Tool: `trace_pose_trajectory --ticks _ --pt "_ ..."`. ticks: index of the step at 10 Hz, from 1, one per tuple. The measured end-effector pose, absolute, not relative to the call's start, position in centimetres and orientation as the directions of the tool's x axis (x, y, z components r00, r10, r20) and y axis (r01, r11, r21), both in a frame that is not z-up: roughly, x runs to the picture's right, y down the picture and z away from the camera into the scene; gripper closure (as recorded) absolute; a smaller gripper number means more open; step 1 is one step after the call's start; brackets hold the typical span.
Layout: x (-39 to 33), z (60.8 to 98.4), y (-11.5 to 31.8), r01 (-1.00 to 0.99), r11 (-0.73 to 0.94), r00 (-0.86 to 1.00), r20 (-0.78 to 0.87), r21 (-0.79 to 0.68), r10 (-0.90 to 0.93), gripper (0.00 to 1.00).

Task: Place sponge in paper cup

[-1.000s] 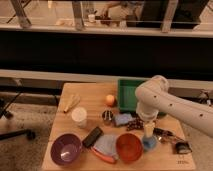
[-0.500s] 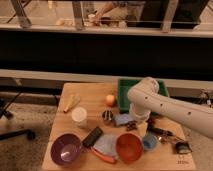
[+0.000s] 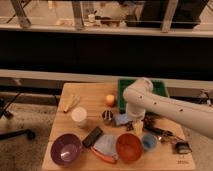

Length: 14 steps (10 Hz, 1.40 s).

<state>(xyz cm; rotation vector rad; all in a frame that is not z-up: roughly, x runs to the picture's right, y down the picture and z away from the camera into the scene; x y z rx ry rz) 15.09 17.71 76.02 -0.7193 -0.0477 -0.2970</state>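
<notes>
The sponge [image 3: 121, 119], a small blue-grey block, lies on the wooden table [image 3: 90, 95] near its middle, just right of a little dark metal cup [image 3: 107, 116]. The white paper cup [image 3: 79, 116] stands upright to the left of both. My gripper [image 3: 135, 121] hangs from the white arm [image 3: 150, 102], which reaches in from the right. The gripper is well above the table, near the sponge's right edge. It does not touch the sponge.
A green tray [image 3: 125, 86] sits behind the arm and an orange [image 3: 110, 99] is left of it. In front are a purple bowl [image 3: 66, 149], a black block [image 3: 92, 136], a pale-blue cloth [image 3: 106, 145], an orange bowl [image 3: 129, 147] and a small blue cup [image 3: 149, 142]. Wooden sticks [image 3: 71, 102] lie at the left.
The arm has swung left and the gripper has moved from right of the sponge to above the table near its right edge. The sponge and the cup have not moved.
</notes>
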Motion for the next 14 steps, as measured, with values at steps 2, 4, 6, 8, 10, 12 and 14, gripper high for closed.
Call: trace_pose_trajectory --ticks 2,4,6,8,10,12,14 --pt "14.8 76.6 17.9 0.29 0.704 0.955 0.146 -0.648 -0.258 0.2" --pt "14.8 77.1 18.1 0.289 0.701 0.955 0.143 -0.652 -0.261 0.2" --pt "14.8 77.5 18.1 0.288 0.699 0.955 0.138 -0.654 -0.264 0.2" --pt "14.6 78.0 18.1 0.291 0.698 0.953 0.137 -0.654 -0.269 0.2" --pt "14.2 78.6 18.0 0.298 0.698 0.951 0.139 -0.651 -0.277 0.2" --pt "13.9 79.1 18.0 0.306 0.695 0.948 0.141 -0.651 -0.285 0.2" --pt "13.6 79.6 18.0 0.315 0.693 0.945 0.143 -0.649 -0.295 0.2"
